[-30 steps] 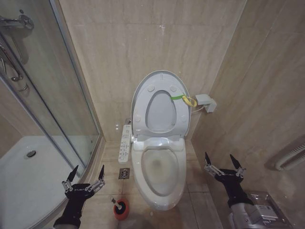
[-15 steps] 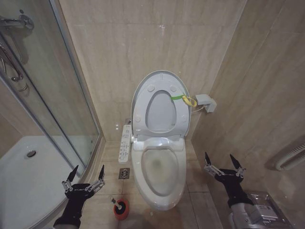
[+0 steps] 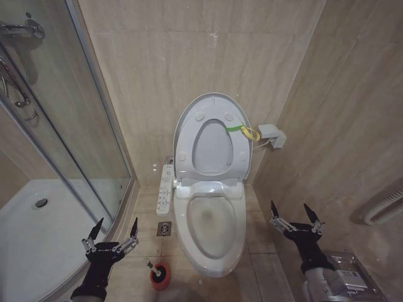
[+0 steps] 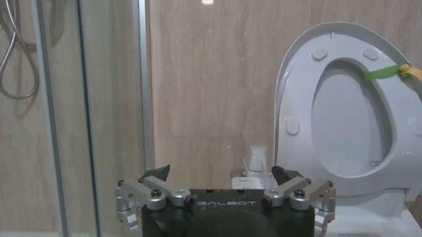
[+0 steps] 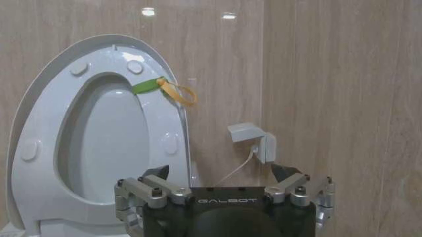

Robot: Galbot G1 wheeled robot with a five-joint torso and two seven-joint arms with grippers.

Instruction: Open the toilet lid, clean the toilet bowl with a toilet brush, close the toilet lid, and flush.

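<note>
Lid-opening step judged complete: the toilet lid is seen raised against the back wall, the ring seat up with it, a yellow-green band tied at its edge. Brushing is judged the step in hand, not yet begun.

Left pincer is held low beside the shower tray, fingers spread apart, nothing gripped. The toilet brush is found on the floor in its red holder, just to the right of this pincer, near the foot of the toilet bowl. The remote panel lies farther forward, beside the bowl.

The bowl is uncovered and sits between the two pincers.

Right pincer is held on the far side of the bowl, close to the side wall, fingers likewise apart and empty.

Next move, as judged: the left pincer is to be lowered onto the thin white handle and closed on it. The handle is slim and short, so careful alignment is called for; the holder may tip or lift with the brush.
</note>
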